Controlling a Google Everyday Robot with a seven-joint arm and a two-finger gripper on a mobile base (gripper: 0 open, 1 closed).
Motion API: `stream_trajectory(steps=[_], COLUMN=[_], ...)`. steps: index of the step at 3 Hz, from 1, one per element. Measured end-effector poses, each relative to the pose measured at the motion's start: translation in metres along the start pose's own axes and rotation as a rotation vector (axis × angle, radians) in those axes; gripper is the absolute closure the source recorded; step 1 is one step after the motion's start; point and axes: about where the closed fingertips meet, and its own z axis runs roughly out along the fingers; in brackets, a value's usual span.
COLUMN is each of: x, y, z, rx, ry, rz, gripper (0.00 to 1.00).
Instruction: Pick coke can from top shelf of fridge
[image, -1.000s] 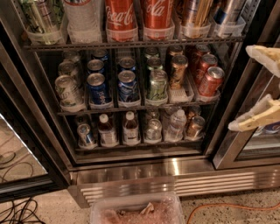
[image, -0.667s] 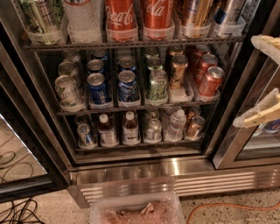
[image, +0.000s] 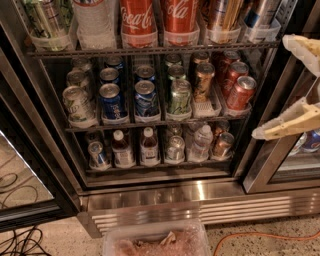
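Ideally we raise our wide-spread end effector (image: 268, 86), right of the fridge (image: 200, 192), squarely toward the top shelf's (image: 100, 51) coke can (image: 180, 15).

The single camera is looking from just in front of the open fridge (image: 200, 192), facing into it and tilting downward. The top shelf (image: 150, 51) is sitting at the frame's upper edge and the floor (image: 260, 245) is showing below. The camera is standing close. The gripper (image: 271, 88) is hanging at the right edge, fingers spread apart.
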Motion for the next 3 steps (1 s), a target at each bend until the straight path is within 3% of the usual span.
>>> stream_trajectory(steps=[1, 2, 3], x=[-0.027, -0.046, -0.046], y=[-0.016, -0.036, -0.036], z=[0.016, 0.03, 0.03], rx=[0.119, 0.169, 0.168], ry=[-0.136, -0.253, -0.253], rz=[0.019, 0.058, 0.058], gripper=[0.0, 0.0, 0.0])
